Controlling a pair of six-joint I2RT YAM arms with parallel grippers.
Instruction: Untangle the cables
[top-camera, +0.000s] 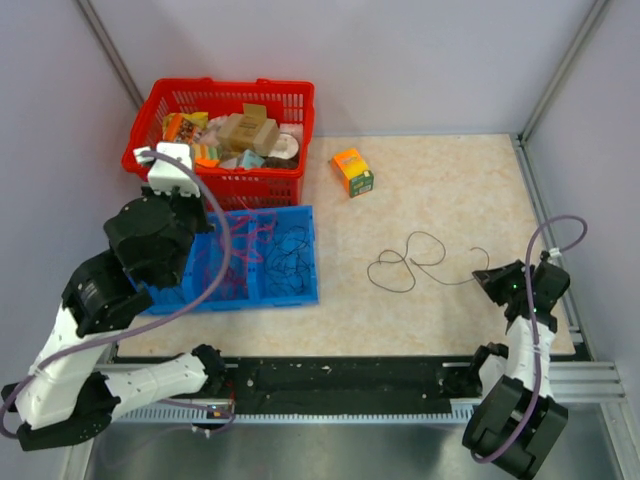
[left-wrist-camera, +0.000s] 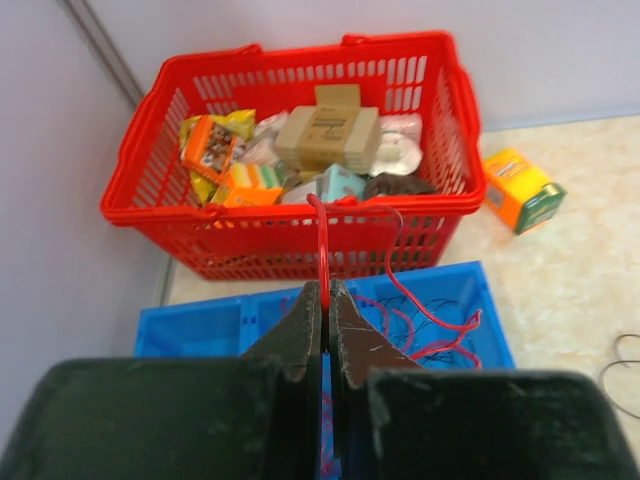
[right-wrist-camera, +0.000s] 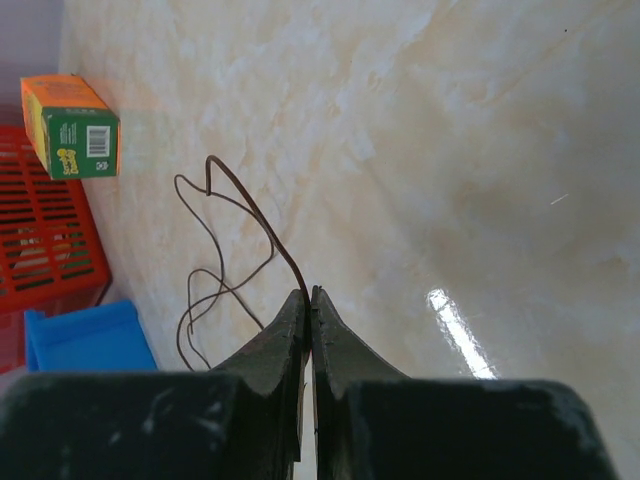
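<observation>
My left gripper (left-wrist-camera: 325, 288) is shut on a thin red cable (left-wrist-camera: 321, 235). The strand rises from the fingertips, arcs right and drops into the blue bin (left-wrist-camera: 200, 325). More red and dark cables (top-camera: 285, 250) lie tangled in that bin. To the right, a dark brown cable (top-camera: 410, 262) lies in loose loops on the tabletop. My right gripper (right-wrist-camera: 308, 293) is shut on one end of it, low over the table's right side (top-camera: 484, 279). From those fingertips the brown strand (right-wrist-camera: 250, 215) curves away to the left.
A red basket (top-camera: 225, 182) full of packets and boxes stands at the back left, just behind the blue bin (top-camera: 305, 290). An orange and green box (top-camera: 352, 171) sits on the table to the basket's right. Walls close in the left, right and back.
</observation>
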